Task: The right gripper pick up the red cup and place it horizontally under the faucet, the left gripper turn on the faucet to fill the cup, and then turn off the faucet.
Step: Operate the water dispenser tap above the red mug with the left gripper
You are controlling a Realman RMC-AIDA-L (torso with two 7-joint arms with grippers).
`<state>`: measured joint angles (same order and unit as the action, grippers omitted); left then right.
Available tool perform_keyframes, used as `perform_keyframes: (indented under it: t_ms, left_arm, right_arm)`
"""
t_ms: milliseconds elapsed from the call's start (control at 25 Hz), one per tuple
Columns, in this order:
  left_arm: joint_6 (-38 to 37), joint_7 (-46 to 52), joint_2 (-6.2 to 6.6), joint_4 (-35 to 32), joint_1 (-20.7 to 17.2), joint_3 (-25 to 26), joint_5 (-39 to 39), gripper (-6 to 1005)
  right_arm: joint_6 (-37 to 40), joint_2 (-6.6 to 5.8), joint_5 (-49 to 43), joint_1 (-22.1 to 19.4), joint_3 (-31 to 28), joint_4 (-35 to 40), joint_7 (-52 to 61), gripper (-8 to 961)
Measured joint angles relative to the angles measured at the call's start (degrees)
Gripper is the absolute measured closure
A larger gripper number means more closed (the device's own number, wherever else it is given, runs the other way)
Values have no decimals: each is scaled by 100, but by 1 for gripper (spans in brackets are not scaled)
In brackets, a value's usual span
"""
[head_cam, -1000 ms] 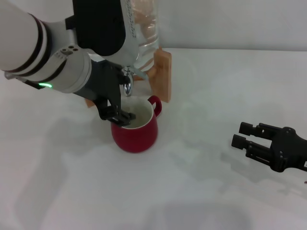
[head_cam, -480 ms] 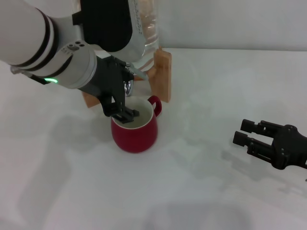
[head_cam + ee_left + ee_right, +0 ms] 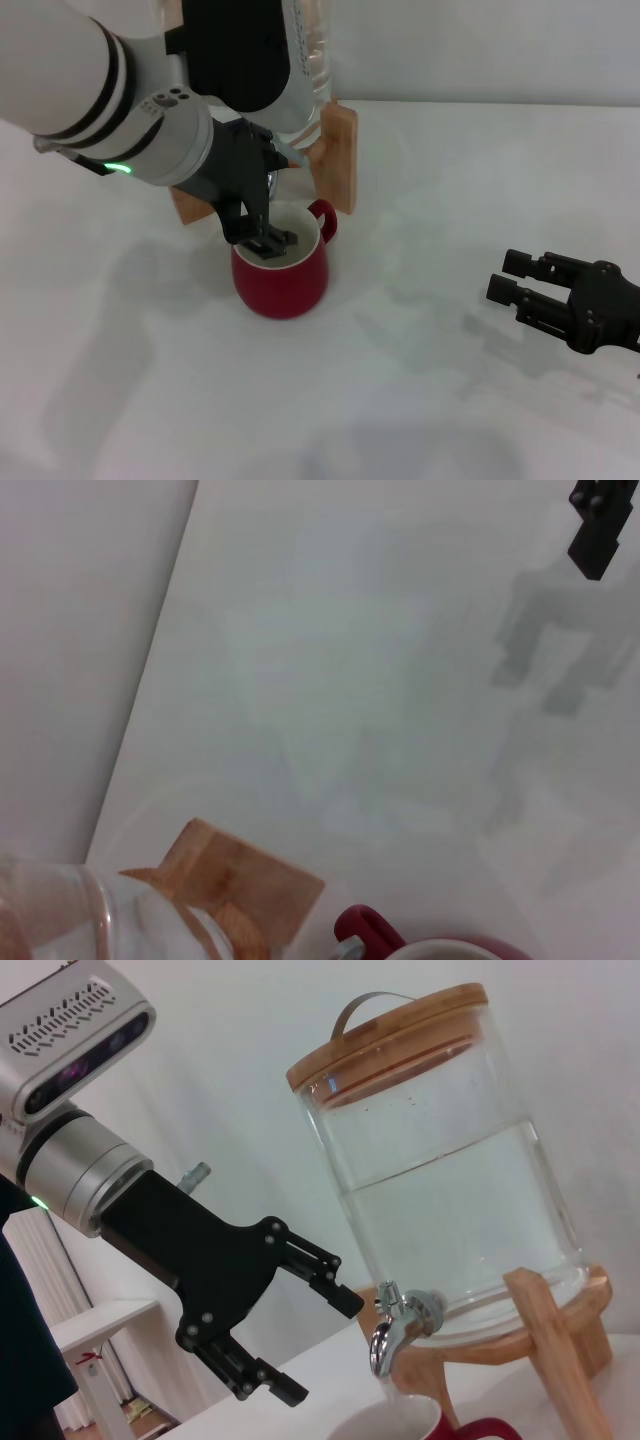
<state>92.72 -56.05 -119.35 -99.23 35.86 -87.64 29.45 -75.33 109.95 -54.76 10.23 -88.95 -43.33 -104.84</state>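
Note:
The red cup stands upright on the white table under the faucet, whose thin lever shows beside the left gripper. In the right wrist view the chrome faucet hangs over the cup's white rim. The left gripper is open, one finger low over the cup's mouth, the other up by the lever. In the right wrist view the left gripper stands open beside the faucet, apart from it. The right gripper is open and empty, low over the table at the right.
The clear glass water jar with a wooden lid sits in a wooden stand at the back. The thick white left arm covers the upper left. The left wrist view shows the stand and the cup's handle.
The left arm has shifted a little right and forward, carrying its open gripper further over the cup toward the faucet. The right gripper has barely moved.

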Motion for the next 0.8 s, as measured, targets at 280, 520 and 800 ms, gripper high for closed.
perform_keyframes:
  t_ms: [280, 520, 800]
  left_arm:
    - [-41, -2, -1, 119, 78, -42, 0, 190]
    - [-109, -9, 4, 300, 173, -64, -3, 190]
    - [-194, -28, 8, 340, 232, -72, -49, 190]
  right_arm:
    - [0, 0, 2, -11, -8, 0, 0, 475]
    - [1, 0, 14, -14, -8, 0, -1, 475]
    - [-1, 3, 18, -23, -77, 0, -1, 475]
